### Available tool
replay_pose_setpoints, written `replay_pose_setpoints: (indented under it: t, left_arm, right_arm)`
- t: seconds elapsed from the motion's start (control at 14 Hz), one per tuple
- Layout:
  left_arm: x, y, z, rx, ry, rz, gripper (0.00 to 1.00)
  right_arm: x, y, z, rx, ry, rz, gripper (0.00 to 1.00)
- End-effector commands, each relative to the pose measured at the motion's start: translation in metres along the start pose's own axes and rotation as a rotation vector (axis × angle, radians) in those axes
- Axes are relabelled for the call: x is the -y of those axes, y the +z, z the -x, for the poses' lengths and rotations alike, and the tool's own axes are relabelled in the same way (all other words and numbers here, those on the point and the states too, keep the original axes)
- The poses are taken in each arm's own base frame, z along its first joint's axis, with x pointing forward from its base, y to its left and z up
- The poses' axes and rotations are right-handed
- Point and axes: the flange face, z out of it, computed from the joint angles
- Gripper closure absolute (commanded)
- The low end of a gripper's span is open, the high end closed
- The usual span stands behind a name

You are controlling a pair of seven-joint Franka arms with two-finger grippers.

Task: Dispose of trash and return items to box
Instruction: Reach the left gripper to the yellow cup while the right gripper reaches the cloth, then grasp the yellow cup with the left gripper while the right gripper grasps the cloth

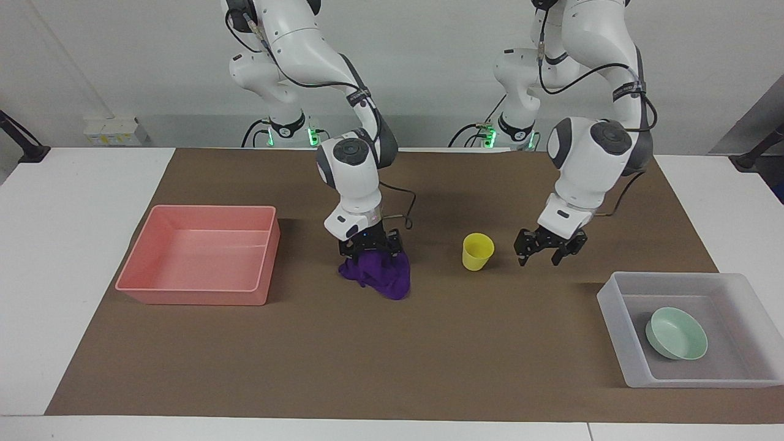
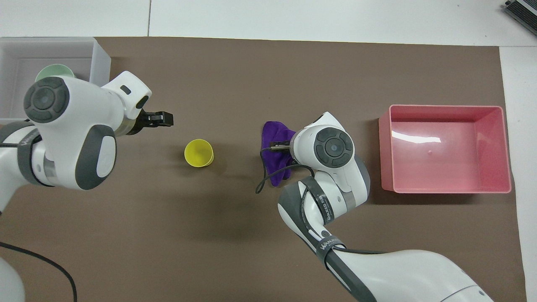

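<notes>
The purple rag, the trash (image 1: 384,279) (image 2: 273,133), lies bunched on the brown mat between the pink bin and the yellow cup. My right gripper (image 1: 370,250) is down on top of it, fingers spread into the folds, open. The yellow cup (image 1: 478,251) (image 2: 198,153) stands upright mid-mat. My left gripper (image 1: 547,252) (image 2: 165,119) hangs open low over the mat, beside the cup on the side of the left arm's end and apart from it. The mint-green bowl (image 1: 677,334) (image 2: 53,70) rests in the translucent box (image 1: 612,306) (image 2: 100,63).
A pink rectangular bin (image 1: 196,254) (image 2: 447,149) sits on the mat at the right arm's end with nothing in it. The brown mat (image 1: 392,367) covers most of the white table.
</notes>
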Motion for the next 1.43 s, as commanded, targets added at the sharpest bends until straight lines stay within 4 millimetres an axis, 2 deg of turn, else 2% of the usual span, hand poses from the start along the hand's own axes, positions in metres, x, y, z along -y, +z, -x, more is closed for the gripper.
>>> replay_pose_setpoints:
  t: [0.0, 0.07, 0.21, 0.29, 0.36, 0.43, 0.5, 0.71, 0.93, 1.07, 1.14, 1.36]
  left_arm:
    - [-0.025, 0.010, 0.037, -0.007, 0.032, 0.000, 0.21]
    - [-0.030, 0.014, 0.044, -0.003, 0.046, 0.000, 0.21]
    - [-0.036, 0.028, 0.061, 0.004, 0.071, 0.000, 0.21]
    - [-0.035, 0.033, 0.065, -0.006, 0.070, 0.003, 0.22]
    - [-0.036, 0.037, 0.067, -0.021, 0.068, 0.007, 0.43]
    - [-0.047, 0.040, 0.072, -0.023, 0.087, 0.011, 0.76]
    - [-0.049, 0.043, 0.074, -0.017, 0.090, 0.010, 1.00]
    - [-0.049, 0.043, 0.073, -0.017, 0.091, 0.010, 1.00]
    - [-0.039, 0.037, 0.066, -0.023, 0.077, 0.008, 1.00]
    - [-0.014, 0.021, 0.051, -0.041, 0.032, 0.004, 1.00]
    - [-0.007, 0.008, 0.045, -0.048, 0.021, 0.003, 1.00]
    - [0.046, -0.021, 0.016, -0.090, -0.013, -0.011, 1.00]
  right_arm:
    - [-0.004, 0.006, 0.009, 0.004, 0.006, -0.007, 0.00]
    - [-0.004, 0.009, 0.012, 0.009, 0.003, -0.005, 0.02]
    - [-0.007, 0.012, 0.017, 0.024, 0.008, 0.003, 0.58]
    - [-0.007, 0.012, 0.018, 0.029, 0.011, 0.006, 0.81]
    - [-0.007, 0.011, 0.018, 0.030, 0.004, 0.007, 1.00]
    - [-0.008, 0.008, 0.017, 0.041, 0.012, 0.013, 1.00]
    - [-0.008, 0.004, 0.017, 0.057, 0.016, 0.021, 1.00]
    - [-0.018, -0.025, 0.011, 0.064, 0.032, 0.028, 1.00]
    - [-0.034, -0.067, 0.001, 0.051, 0.065, 0.022, 1.00]
    - [-0.043, -0.096, -0.002, 0.043, 0.097, 0.017, 1.00]
    - [-0.043, -0.111, -0.002, 0.031, 0.109, 0.011, 1.00]
    - [-0.042, -0.152, -0.005, 0.035, 0.148, 0.020, 1.00]
